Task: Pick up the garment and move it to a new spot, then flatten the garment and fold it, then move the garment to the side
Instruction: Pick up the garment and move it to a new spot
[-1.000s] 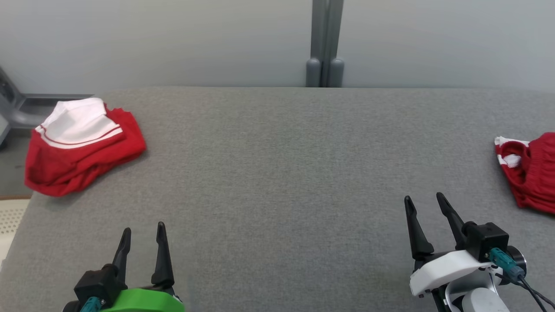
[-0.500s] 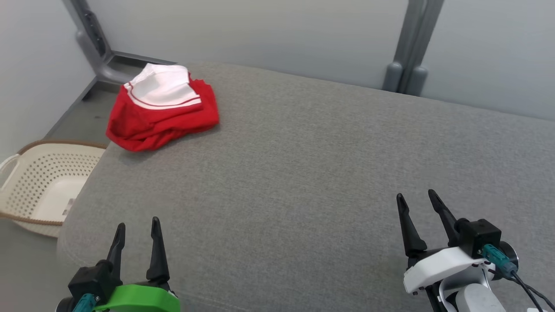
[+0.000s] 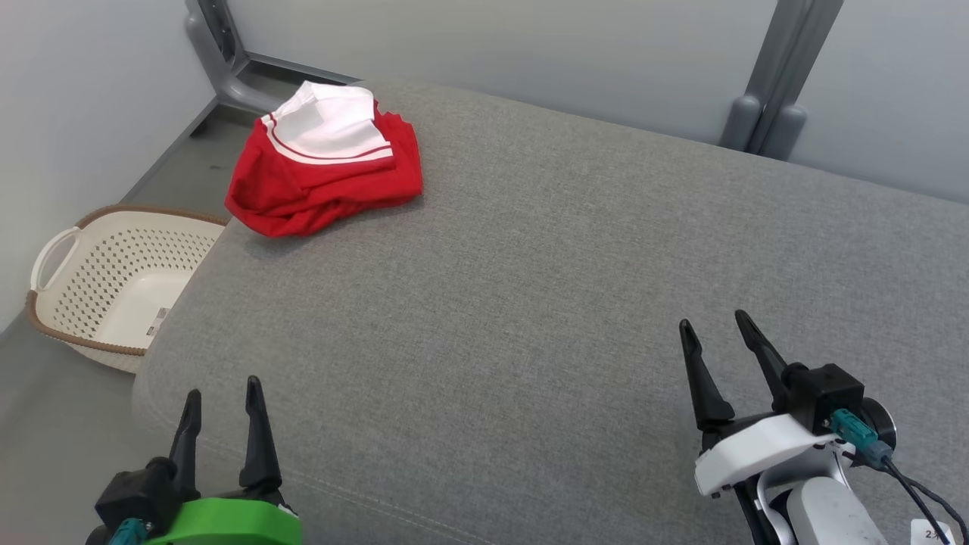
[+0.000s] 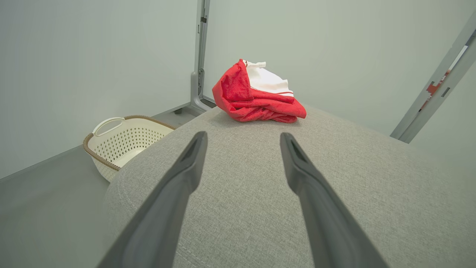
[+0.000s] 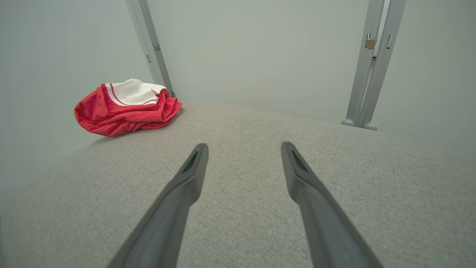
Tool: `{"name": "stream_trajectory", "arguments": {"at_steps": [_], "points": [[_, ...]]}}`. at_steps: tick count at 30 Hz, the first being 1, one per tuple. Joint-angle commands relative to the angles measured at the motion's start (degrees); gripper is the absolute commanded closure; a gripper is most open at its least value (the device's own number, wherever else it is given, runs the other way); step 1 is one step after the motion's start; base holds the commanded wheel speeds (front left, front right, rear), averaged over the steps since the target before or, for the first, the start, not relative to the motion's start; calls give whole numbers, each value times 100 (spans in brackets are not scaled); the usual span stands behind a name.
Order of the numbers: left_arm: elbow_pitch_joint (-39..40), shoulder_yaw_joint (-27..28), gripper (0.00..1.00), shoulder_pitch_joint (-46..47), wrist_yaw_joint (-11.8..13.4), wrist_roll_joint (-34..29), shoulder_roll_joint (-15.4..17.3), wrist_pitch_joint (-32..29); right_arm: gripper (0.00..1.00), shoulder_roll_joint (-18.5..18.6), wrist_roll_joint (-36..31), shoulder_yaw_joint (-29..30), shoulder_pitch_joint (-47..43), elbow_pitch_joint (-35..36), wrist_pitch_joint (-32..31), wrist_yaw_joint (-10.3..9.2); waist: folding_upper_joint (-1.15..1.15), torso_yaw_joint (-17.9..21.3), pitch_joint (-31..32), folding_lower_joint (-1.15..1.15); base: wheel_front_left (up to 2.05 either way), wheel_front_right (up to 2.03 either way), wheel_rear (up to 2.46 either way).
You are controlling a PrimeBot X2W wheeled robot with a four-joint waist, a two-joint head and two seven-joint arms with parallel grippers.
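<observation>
While both arms sit low at the near edge, the garment [image 3: 322,163] is way over at the far left corner of the table [image 3: 530,303], a padded top covered in grey fabric. It's a crumpled red heap with a white panel and thin red stripes on top. It might be shorts or a jersey, but I honestly can't tell from the way it's bunched. A long stretch of the grey fabric lies between it and both end effectors, well apart from either.

The left end effector [image 3: 222,387] hovers by the table's near left corner with its fingers spread and nothing between them; it has a green cuff [image 3: 219,522] at the base. The right end effector [image 3: 712,319] is near the right side, fingers also apart and holding nothing, with a teal plug [image 3: 855,435] and black cable running off its wrist.

Down on the floor [image 3: 45,424] just beside the table's left edge sits a cream perforated basket [image 3: 113,250] with a brown rim; the table corner covers its near right part. There's a small sticker [image 3: 159,322] inside, too tiny to read. A grey post [image 3: 216,53] stands in the corner behind the garment and a paired post [image 3: 764,113] against the pale wall [image 3: 530,45] further right. Both arms are cut off by the bottom edge of the head view, and a white tag [image 3: 927,534] at the lower right corner is chopped off too.
</observation>
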State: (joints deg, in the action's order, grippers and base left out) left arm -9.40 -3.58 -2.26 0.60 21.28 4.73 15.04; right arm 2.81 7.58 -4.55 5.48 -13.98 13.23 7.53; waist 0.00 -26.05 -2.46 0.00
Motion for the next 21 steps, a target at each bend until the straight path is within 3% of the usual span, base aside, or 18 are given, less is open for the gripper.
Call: {"name": "stream_trajectory", "arguments": {"at_steps": [1, 5, 11, 16, 21], "points": [[61, 80, 0, 26, 10, 64, -6, 19, 0, 17, -64, 18, 75, 77, -13, -8, 0, 92, -132, 0, 0, 0, 0], [213, 322, 0, 427, -40, 21, 146, 19, 0, 16, -290, 86, 174, 315, -134, -8, 0, 247, -428, 0, 0, 0, 0], [152, 490, 0, 1759, -173, -280, 926, -222, 0, 16, -673, 122, 299, 879, -468, -8, 0, 546, -973, 0, 0, 0, 0], [-388, 533, 0, 3189, -358, -315, 1607, -921, 0, 16, -978, 74, 442, 1501, -775, -8, 0, 891, -1484, 0, 0, 0, 0], [-1586, 729, 0, 4369, -383, 173, 1794, -1987, 0, 16, -1241, -63, 529, 2147, -1051, -8, 0, 1197, -1997, 0, 0, 0, 0]]}}
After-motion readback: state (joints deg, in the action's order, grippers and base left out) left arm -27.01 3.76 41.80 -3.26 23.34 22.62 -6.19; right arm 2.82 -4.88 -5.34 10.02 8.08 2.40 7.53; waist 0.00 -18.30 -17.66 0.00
